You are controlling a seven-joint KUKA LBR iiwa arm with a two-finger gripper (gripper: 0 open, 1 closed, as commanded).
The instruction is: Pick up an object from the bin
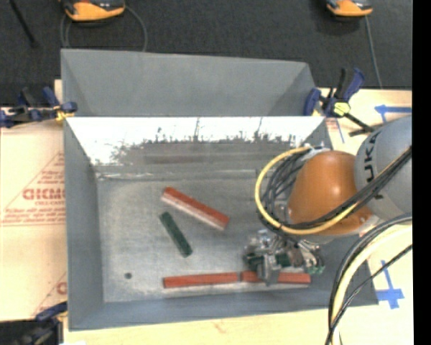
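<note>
my claw [271, 263] is low in the bin [82, 214], near its front right corner, right over the right part of a long red stick [201, 281] lying along the front wall. i cannot tell whether it is spread or pressed together. a red-and-pale block [195, 208] and a small green stick [177, 233] lie mid-bin, well apart from it.

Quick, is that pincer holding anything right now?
The pincer: low over the long red stick at the bin's near side; open, closed or holding cannot be told.
</note>
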